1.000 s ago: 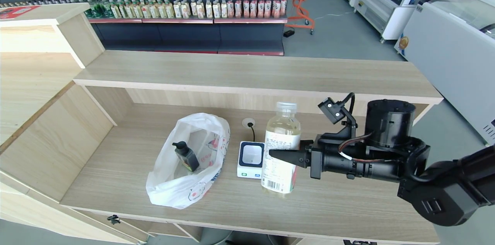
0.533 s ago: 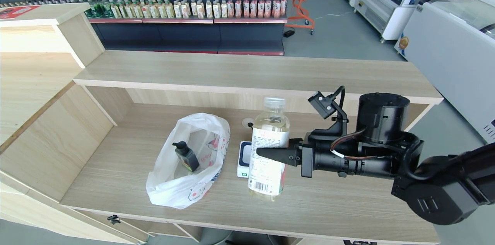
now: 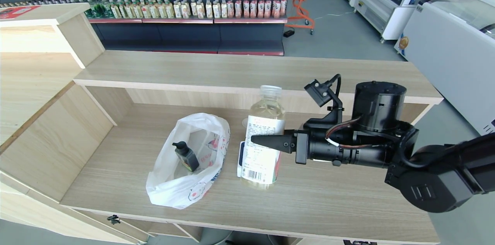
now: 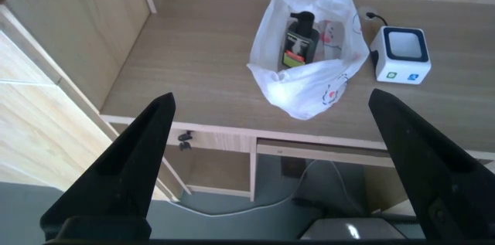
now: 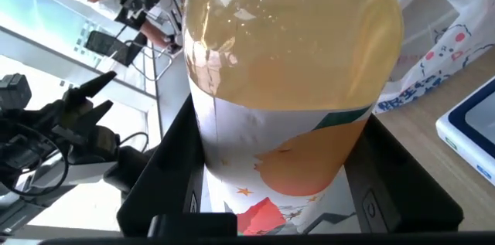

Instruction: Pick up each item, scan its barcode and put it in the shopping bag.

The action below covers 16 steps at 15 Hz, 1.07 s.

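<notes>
— Status on the bottle point(image 3: 264, 129)?
— The right gripper point(image 3: 267, 141) has it clamped at the label, one dark finger on each side. It stands upright with a slight lean, white cap up, full of pale yellow drink. I cannot tell whether its foot touches the counter point(image 3: 348, 202).
— Where is it against the scanner?
— Directly in front, on the near side. The scanner point(image 3: 239, 159) peeks out at the bottle's left edge. The barcode low on the label faces the near side.
— And the shopping bag?
— The shopping bag point(image 3: 185, 187) lies on the counter just left of the scanner, mouth open, with a dark pump bottle point(image 3: 186, 156) inside.
— Left gripper?
— The left gripper point(image 4: 272, 98) has its fingers spread wide and holds nothing. It hangs over the counter's near edge, well apart from the bag.
</notes>
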### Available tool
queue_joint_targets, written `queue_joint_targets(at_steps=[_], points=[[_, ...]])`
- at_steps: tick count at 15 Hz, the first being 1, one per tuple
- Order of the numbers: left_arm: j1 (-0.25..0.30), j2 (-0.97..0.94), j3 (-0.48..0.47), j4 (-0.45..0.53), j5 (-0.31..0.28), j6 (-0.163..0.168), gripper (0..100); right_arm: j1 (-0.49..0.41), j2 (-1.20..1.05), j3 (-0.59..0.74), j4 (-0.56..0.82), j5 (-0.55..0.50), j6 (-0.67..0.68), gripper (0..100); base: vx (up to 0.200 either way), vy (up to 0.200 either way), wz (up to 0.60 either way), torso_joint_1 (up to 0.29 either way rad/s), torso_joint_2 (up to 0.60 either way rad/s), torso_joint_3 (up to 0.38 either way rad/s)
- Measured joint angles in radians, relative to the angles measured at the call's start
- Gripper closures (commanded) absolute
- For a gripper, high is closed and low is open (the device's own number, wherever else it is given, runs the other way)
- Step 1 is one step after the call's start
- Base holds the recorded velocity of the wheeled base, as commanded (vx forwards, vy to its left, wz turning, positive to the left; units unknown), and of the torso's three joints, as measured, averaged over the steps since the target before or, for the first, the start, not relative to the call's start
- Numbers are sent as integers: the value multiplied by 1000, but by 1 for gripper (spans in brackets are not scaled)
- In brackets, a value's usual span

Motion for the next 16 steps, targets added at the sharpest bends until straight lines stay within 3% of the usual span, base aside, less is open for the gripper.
queue_joint_targets(at_steps=[12,14,16], points=[[0,0,0,0,0,0,0,11,2,0,-1,0,-6,100,0,0,0,0,0,0],[0,0,0,0,0,0,0,11,2,0,-2,-4,-30,100,0,0,0,0,0,0],[0,0,0,0,0,0,0,5,1,9,-3,-7,-144,100,0,0,0,0,0,0]])
